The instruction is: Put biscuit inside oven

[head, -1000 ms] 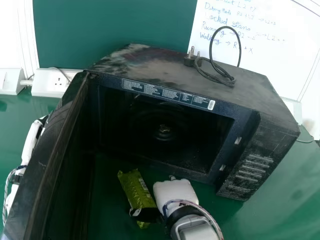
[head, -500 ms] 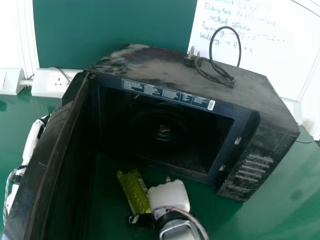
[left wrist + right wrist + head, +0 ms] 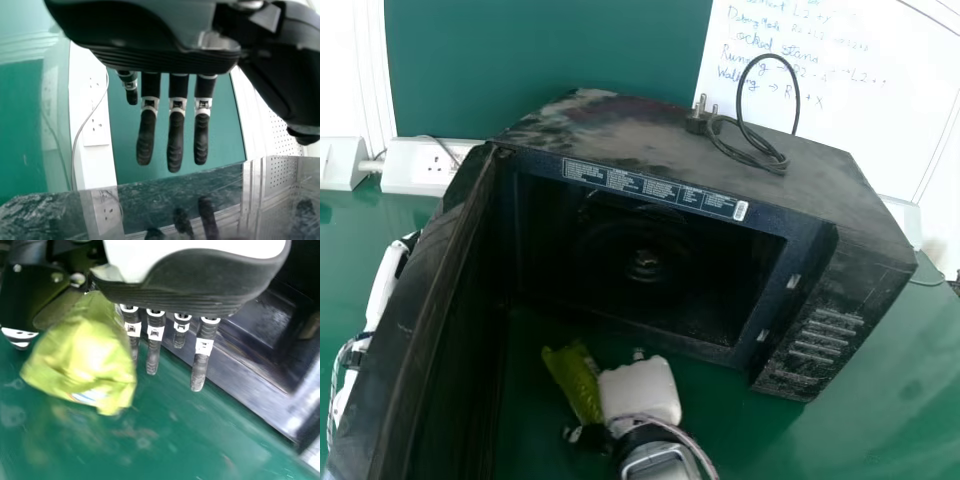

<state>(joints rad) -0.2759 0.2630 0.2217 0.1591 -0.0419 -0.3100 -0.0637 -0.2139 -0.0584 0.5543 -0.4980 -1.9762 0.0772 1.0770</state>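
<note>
I have the green surface (image 3: 820,435) carrying the black oven (image 3: 620,130), its door (image 3: 415,320) open at my left. Beyond that door, my left hand (image 3: 385,283) is wide, fingers straight. My right hand (image 3: 642,390), also straight-fingered, is before the oven's opening. The green biscuit packet (image 3: 575,385) is outside the oven, between right thumb and fingers; whether it's lifted, I can't tell.

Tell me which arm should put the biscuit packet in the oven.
Right, I'd judge: the right robot hand is already at the packet, in front of the oven, while the left arm is outside the open door, which likely blocks it.
</note>
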